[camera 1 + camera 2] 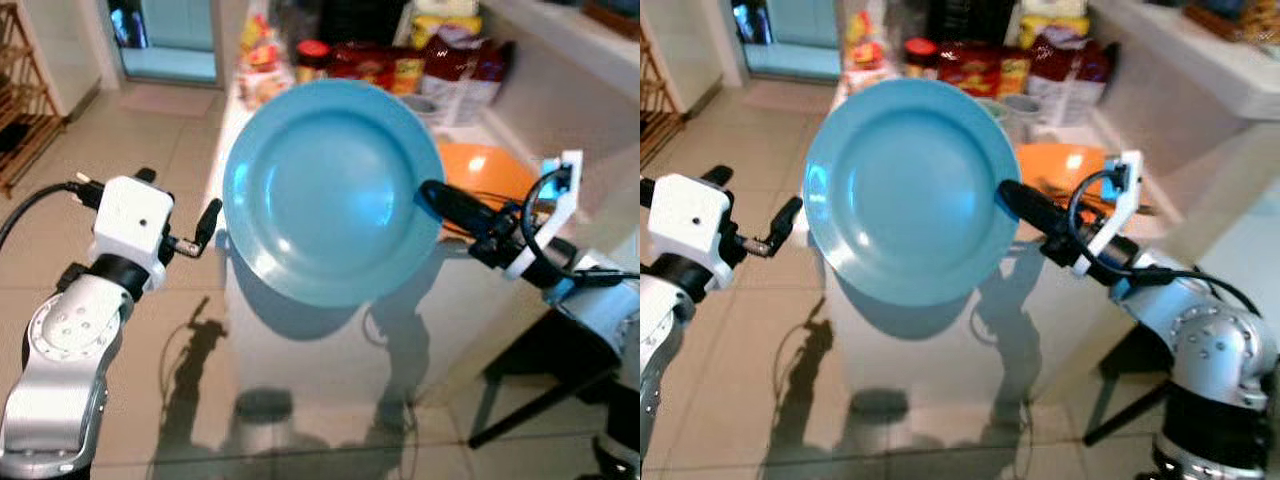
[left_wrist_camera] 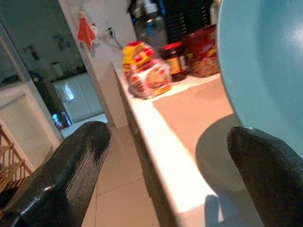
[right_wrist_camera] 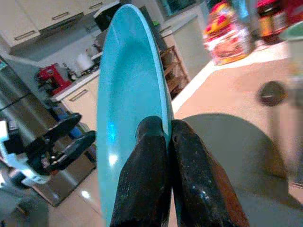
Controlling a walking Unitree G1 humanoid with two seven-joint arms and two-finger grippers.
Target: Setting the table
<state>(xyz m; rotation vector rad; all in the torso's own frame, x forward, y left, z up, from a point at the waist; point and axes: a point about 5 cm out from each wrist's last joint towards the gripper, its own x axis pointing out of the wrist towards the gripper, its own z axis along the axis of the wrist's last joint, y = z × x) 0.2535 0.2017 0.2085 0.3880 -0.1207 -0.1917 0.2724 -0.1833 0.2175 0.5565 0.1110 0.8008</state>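
Observation:
A round blue plate (image 1: 330, 190) is held up on edge over the white table (image 1: 300, 340), its face turned toward me. My right gripper (image 1: 432, 192) is shut on the plate's right rim; in the right wrist view the two fingers (image 3: 147, 156) pinch the rim (image 3: 163, 101). My left gripper (image 1: 210, 222) stands open just left of the plate's left edge, apart from it. In the left wrist view its fingers (image 2: 71, 165) are wide apart, with the plate's rim (image 2: 265, 66) beside one of them.
An orange dish (image 1: 490, 170) lies on the table behind the right gripper. Food packets (image 1: 400, 65) and a red-lidded jar (image 1: 312, 55) crowd the table's far end. A wooden rack (image 1: 20, 100) stands far left. A dark chair (image 1: 540, 380) stands at the right.

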